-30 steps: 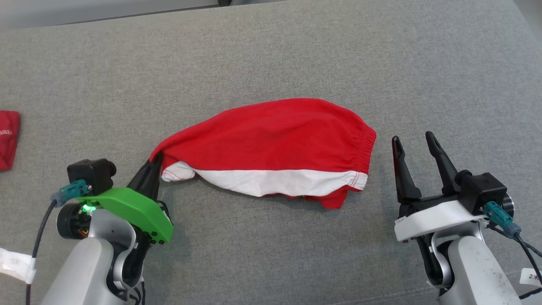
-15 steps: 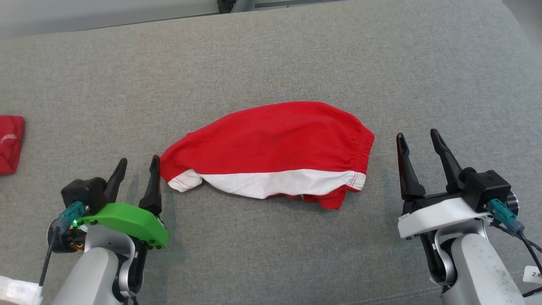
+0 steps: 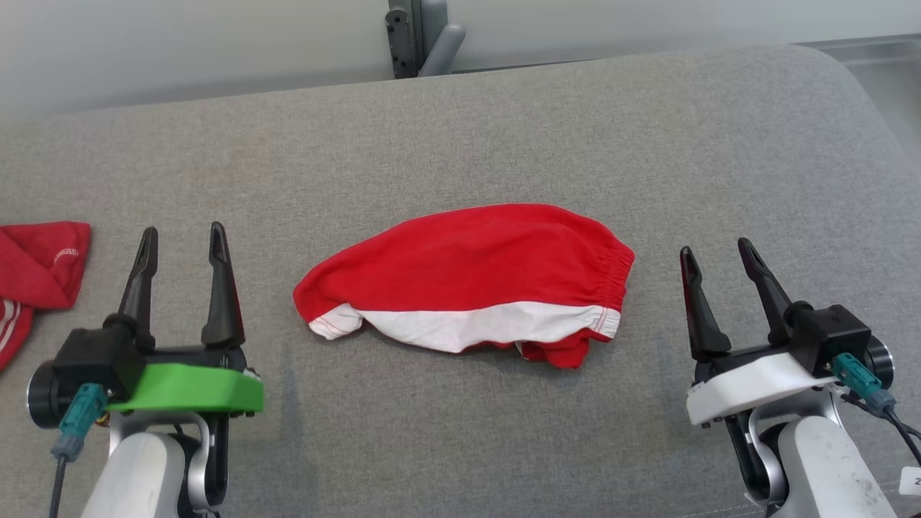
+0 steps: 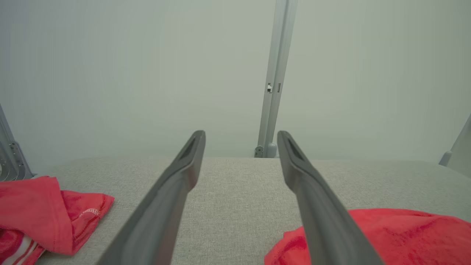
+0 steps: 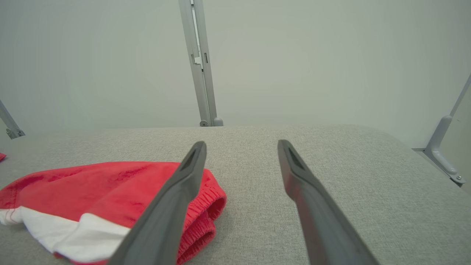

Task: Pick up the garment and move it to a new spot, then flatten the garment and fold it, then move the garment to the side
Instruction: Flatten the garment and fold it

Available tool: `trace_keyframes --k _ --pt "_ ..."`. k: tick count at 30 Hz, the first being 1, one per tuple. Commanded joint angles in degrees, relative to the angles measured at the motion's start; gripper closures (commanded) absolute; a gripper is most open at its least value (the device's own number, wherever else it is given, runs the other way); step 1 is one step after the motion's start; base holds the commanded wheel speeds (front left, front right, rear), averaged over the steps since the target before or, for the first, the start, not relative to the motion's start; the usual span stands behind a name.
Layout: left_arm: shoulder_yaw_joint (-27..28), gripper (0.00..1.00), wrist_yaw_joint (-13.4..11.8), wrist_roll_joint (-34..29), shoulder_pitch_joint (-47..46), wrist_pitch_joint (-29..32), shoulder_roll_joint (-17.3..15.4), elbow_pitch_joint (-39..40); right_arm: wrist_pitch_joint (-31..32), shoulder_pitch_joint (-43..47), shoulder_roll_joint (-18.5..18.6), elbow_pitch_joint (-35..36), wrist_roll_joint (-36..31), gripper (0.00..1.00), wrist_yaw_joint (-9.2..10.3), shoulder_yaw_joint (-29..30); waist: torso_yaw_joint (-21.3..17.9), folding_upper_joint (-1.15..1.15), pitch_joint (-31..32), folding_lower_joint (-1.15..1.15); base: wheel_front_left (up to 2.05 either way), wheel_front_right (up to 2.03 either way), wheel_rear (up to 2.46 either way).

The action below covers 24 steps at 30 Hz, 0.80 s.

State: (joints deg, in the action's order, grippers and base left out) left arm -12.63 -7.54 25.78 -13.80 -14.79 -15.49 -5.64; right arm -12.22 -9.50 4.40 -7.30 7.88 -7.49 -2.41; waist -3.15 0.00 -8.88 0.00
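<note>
At the far left edge of the grey padded surface lies a crumpled red cloth with white stripes, partly cut off by the head view's border. Just to its right the left gripper, on its green mount, has its two dark fingers spread apart with nothing between them, pointing toward the far side and apart from any fabric. In the middle of the surface lies the garment, red with a white band along its near edge and a gathered elastic hem at its right end. It rests bunched in a rough oval with a small red fold poking out at the near right, between the two grippers and touching neither. To the right, the right gripper, on its white mount, is likewise spread and empty, near the elastic hem. A grey metal post rises behind the surface's far edge.
</note>
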Motion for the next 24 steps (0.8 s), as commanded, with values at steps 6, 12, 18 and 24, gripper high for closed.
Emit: trace_keyframes --k 6,12,18,24 --pt "0.6 0.00 0.8 -3.8 6.9 -0.4 -0.5 3.7 1.2 3.0 0.6 1.1 -0.2 0.00 0.00 -0.5 0.6 0.00 3.8 0.00 0.00 0.00 0.00" --pt "0.0 0.00 0.0 -4.7 11.5 -0.4 -0.4 5.0 2.2 5.3 0.8 2.4 0.0 0.00 0.00 -0.6 0.5 0.00 5.7 0.00 0.00 0.00 0.00" --pt "-0.7 0.00 -0.1 -4.2 13.3 0.5 -0.5 5.3 3.0 6.8 0.5 4.0 0.1 0.00 0.00 -0.3 0.4 0.00 6.2 0.00 0.00 0.00 0.00" --pt "-1.0 0.00 -0.2 -3.8 13.1 1.1 -0.5 4.9 3.2 6.7 0.2 4.6 0.2 0.00 0.00 -0.2 0.4 0.00 6.0 0.00 0.00 0.00 0.00"
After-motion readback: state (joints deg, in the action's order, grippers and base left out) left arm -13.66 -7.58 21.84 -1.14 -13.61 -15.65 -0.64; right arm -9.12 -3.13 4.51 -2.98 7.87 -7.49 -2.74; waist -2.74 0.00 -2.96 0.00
